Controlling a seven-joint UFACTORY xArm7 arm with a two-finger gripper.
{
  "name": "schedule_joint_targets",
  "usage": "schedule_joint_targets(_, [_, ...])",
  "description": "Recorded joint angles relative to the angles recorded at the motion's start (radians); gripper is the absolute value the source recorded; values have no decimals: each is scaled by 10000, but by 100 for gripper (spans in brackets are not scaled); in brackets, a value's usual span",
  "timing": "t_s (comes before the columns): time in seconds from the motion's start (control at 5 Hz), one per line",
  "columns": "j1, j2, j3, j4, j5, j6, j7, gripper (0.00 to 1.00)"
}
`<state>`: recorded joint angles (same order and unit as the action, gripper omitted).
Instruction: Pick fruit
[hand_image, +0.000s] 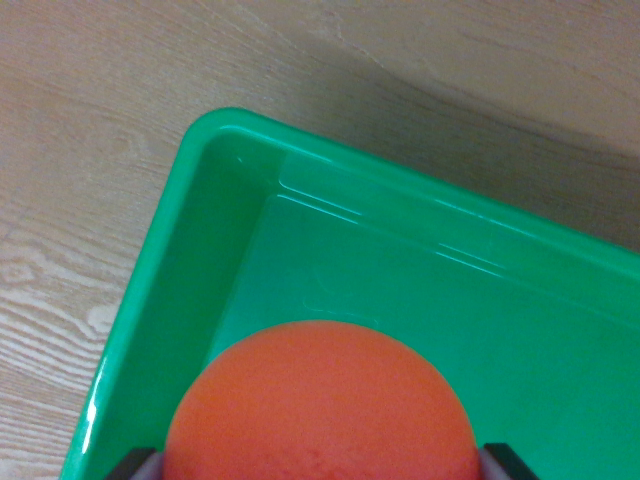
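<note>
A round orange fruit (318, 410) fills the bottom middle of the wrist view. It sits between my gripper's (318, 465) two dark fingertips, one at the lower left (135, 466) and one at the lower right (505, 462), which press against its sides. The fruit is over the inside of a green plastic bin (200, 250), near the bin's corner at the wrist view's upper left. I cannot tell whether the fruit touches the bin floor.
The bin stands on a light wood-grain tabletop (90, 150), visible at the wrist view's left and top. A dark shadow falls across the table beyond the bin's far rim (440, 195).
</note>
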<state>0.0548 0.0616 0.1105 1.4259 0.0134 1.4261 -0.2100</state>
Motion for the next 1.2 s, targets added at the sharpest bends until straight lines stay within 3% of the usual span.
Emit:
schedule_joint_targets(0.6, [-6,-155,4,271,19,425,-8,100])
schedule_joint_targets(1.2, [-8,-200,6,350,24,549,-10,100])
